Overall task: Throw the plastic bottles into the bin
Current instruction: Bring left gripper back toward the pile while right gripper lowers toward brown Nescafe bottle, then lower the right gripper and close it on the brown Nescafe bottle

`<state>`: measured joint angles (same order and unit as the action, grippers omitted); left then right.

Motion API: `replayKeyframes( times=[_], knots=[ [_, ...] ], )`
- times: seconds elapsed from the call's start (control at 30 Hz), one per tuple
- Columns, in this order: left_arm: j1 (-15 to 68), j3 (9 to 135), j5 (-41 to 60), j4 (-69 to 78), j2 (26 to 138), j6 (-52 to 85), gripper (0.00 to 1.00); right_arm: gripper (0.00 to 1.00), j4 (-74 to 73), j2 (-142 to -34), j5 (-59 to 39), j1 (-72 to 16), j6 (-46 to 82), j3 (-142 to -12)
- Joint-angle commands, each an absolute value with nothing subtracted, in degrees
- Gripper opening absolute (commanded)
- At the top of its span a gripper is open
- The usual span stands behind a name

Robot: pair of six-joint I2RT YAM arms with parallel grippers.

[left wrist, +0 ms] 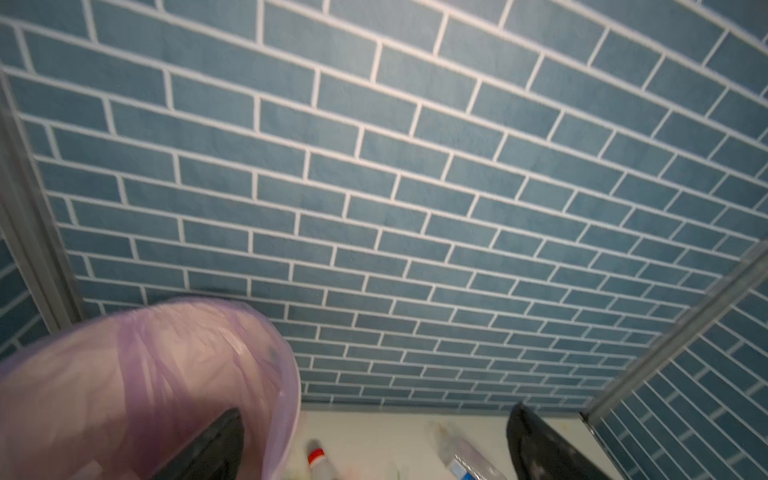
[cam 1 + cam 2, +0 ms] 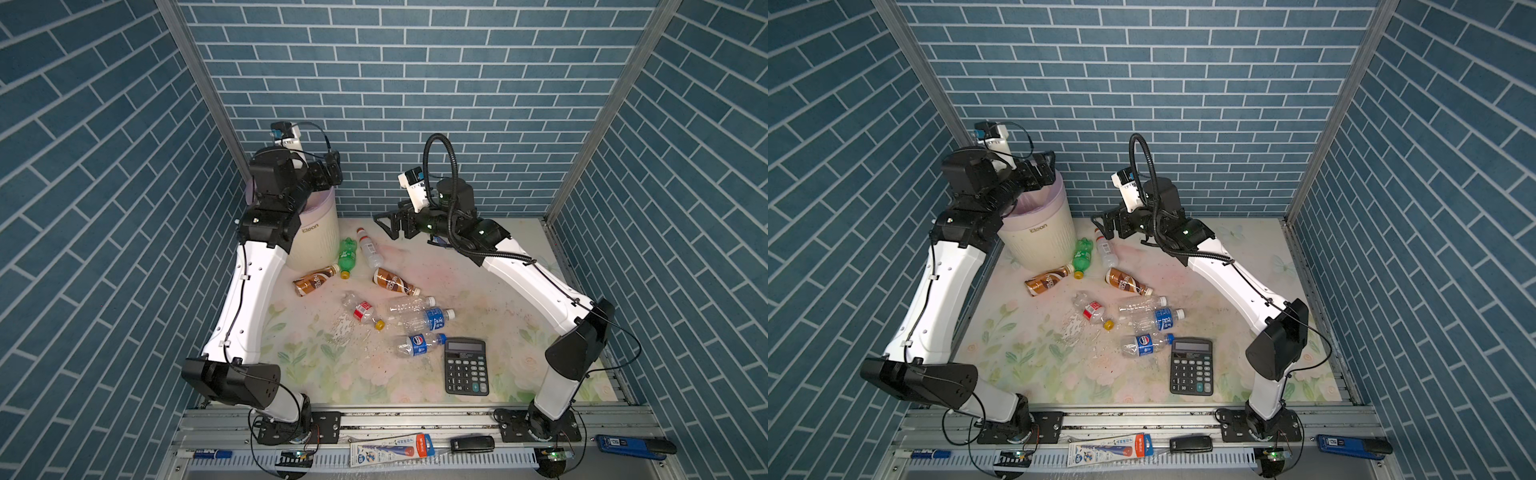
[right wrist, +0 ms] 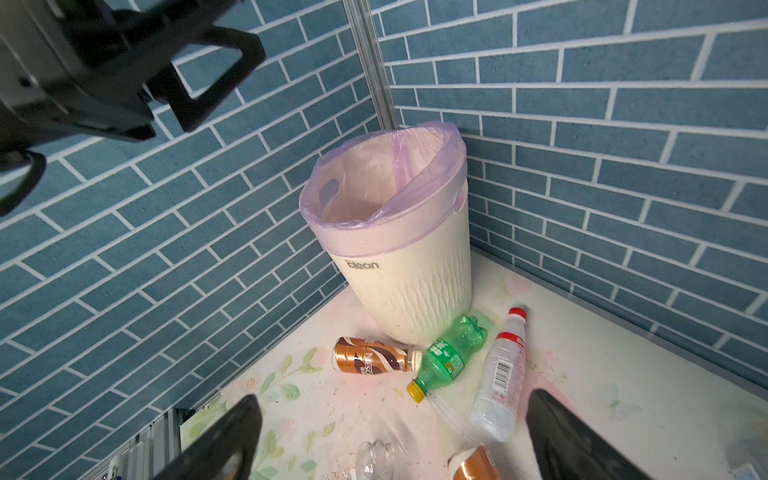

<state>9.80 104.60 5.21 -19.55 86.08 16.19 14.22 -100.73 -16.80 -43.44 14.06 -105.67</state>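
Top views: left fingers (image 2: 333, 168) spread, empty, over bin (image 2: 320, 232); bottles (image 2: 347, 253) litter table (image 2: 498, 291).

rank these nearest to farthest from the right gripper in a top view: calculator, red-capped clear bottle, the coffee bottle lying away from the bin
From the right gripper, in a top view:
1. red-capped clear bottle, almost under it, at the back of the table.
2. coffee bottle, mid-table, nearer the front.
3. calculator, by the front edge, right of centre.
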Motion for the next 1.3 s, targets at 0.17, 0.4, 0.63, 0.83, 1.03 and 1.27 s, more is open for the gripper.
replayKeyframes(
  times=[0.17, 0.4, 0.63, 0.83, 1.03, 1.27],
  knots=[
    [15.73, 92.28, 7.03, -20.33, 79.41, 22.04, 0.99, 0.99, 12.88, -92.85, -10.67, -42.36, 13.62, -94.96],
    [19.12, 76.83, 7.97, -18.54, 73.78, 26.23, 0.99, 0.99, 12.57, -87.96, -7.56, -41.69, 14.32, -85.39],
    [20.65, 63.55, 8.29, -17.31, 66.90, 30.57, 0.99, 0.99, 10.66, -87.45, -6.85, -41.62, 16.12, -76.99],
    [20.63, 55.46, 12.13, -15.98, 64.75, 33.82, 0.99, 0.99, 9.59, -91.87, -6.79, -41.47, 14.59, -73.03],
    [20.59, 51.60, 14.00, -13.94, 64.44, 35.51, 0.99, 0.98, 10.02, -99.83, -7.65, -41.58, 12.57, -74.89],
    [20.57, 50.51, 13.18, -15.28, 63.98, 33.55, 0.99, 0.94, 11.20, -109.89, -8.88, -41.65, 11.86, -81.29]
  ],
)
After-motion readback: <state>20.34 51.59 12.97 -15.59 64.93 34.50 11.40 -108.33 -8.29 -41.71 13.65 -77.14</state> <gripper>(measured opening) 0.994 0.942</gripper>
